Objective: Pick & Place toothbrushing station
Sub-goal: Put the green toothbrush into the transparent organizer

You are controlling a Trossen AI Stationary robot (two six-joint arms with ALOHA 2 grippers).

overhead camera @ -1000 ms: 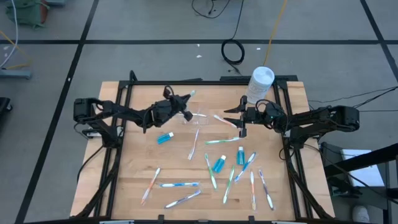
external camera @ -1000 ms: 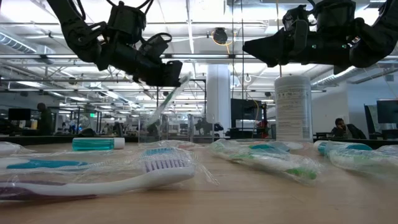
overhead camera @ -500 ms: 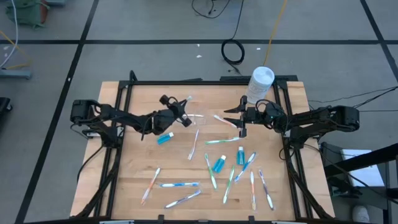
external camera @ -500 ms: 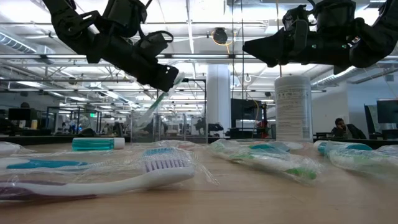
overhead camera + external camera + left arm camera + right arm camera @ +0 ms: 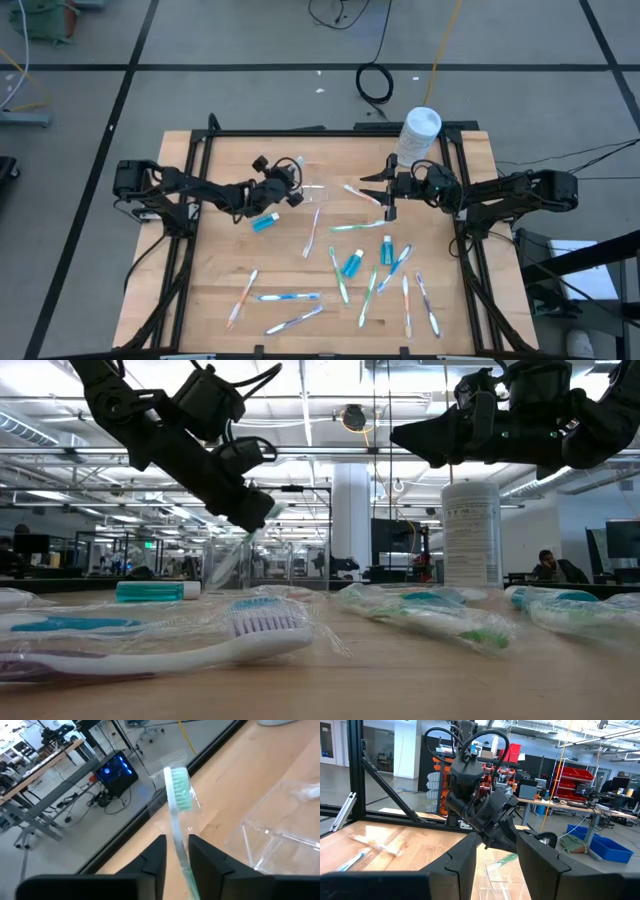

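Left gripper (image 5: 290,187) now lower; canister (image 5: 471,534) label print unreadable.

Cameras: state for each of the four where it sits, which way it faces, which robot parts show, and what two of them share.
High view: overhead, straight down; both arms, left gripper, right gripper.
Low view: tabletop height, level toward the room; arms hang above a toothbrush.
Left wrist view: past its fingers at a green-headed toothbrush.
Right wrist view: faces the left arm.
Shared: white canister, high and low.
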